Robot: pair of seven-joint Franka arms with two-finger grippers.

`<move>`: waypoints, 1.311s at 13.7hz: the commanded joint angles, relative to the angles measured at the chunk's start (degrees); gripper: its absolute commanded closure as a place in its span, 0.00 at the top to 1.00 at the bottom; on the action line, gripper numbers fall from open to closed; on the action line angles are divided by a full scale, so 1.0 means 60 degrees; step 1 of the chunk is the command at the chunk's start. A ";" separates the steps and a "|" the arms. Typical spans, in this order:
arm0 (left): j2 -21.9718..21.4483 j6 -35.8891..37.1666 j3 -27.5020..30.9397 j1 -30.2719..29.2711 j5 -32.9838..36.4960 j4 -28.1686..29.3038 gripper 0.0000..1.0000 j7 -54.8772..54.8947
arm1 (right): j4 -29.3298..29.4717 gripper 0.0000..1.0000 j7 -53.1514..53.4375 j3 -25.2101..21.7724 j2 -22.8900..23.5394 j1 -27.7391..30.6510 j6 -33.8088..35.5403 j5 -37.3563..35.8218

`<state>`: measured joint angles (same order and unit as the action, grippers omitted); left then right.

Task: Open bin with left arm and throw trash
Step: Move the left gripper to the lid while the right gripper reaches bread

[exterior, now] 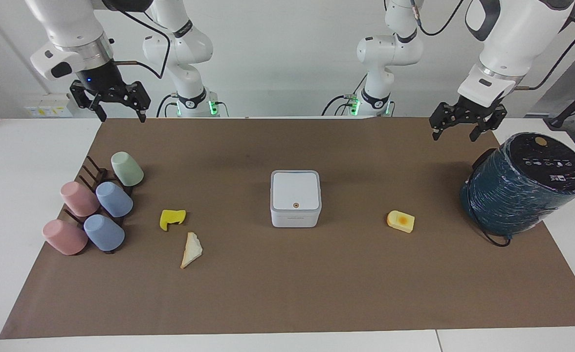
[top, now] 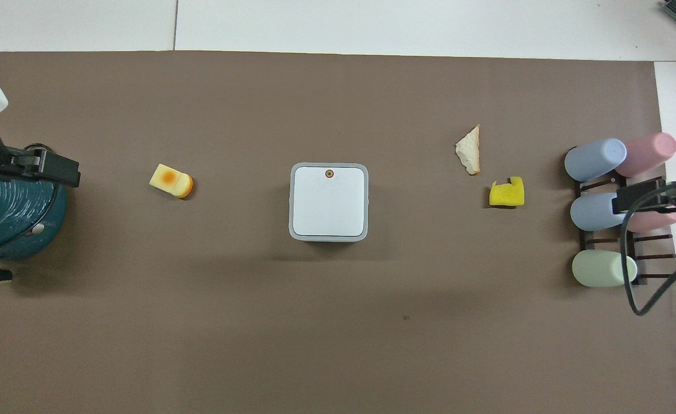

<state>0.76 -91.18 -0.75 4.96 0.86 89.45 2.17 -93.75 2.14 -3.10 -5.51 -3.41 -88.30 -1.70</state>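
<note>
The white square bin (exterior: 296,198) stands in the middle of the brown mat with its lid shut; it also shows in the overhead view (top: 329,201). The trash lies on the mat. The yellow block with an orange spot (exterior: 401,221) (top: 171,180) is toward the left arm's end. The curled yellow scrap (exterior: 172,218) (top: 507,192) and the pale bread triangle (exterior: 191,250) (top: 469,150) are toward the right arm's end. My left gripper (exterior: 454,131) (top: 56,168) hangs open and empty in the air by the teal cylinder. My right gripper (exterior: 120,111) (top: 651,195) hangs open and empty over the cup rack.
A big dark teal cylinder (exterior: 524,183) (top: 10,218) stands upright at the left arm's end of the mat. Several pastel cups (exterior: 92,210) (top: 602,213) lie on a dark rack at the right arm's end. The brown mat (exterior: 287,293) covers most of the white table.
</note>
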 commanded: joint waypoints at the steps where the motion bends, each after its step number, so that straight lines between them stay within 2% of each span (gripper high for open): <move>1: -0.0258 -0.0112 0.0007 0.0067 0.0178 0.0312 1.00 0.0122 | -0.0078 1.00 -0.0197 0.0019 -0.0049 0.0056 -0.0006 0.0049; 6: -0.0243 -0.0477 -0.0373 0.0096 0.0149 0.0297 1.00 -0.0082 | -0.0209 1.00 -0.0094 0.0019 -0.0108 0.0041 -0.0165 0.0034; 10: -0.0243 -0.0975 -0.1002 0.0139 0.0120 0.0371 1.00 -0.1091 | -0.0839 1.00 -0.0196 0.0019 -0.0094 0.0026 -0.1220 0.0108; 14: -0.0054 -0.1677 -0.1047 0.1162 0.0032 0.0473 1.00 -0.2788 | -0.0928 1.00 -0.0211 0.0019 -0.0020 -0.0018 -0.1427 0.0152; 18: 0.0473 -0.2936 -0.1047 0.1999 -0.0245 0.0854 1.00 -0.4679 | -0.0986 1.00 -0.0226 0.0033 0.0184 -0.0032 -0.1892 0.0166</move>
<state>2.46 -105.33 -7.73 15.35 0.33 93.15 -22.25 -98.69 2.14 -2.99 -4.88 -3.63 -97.00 -1.62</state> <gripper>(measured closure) 0.000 0.000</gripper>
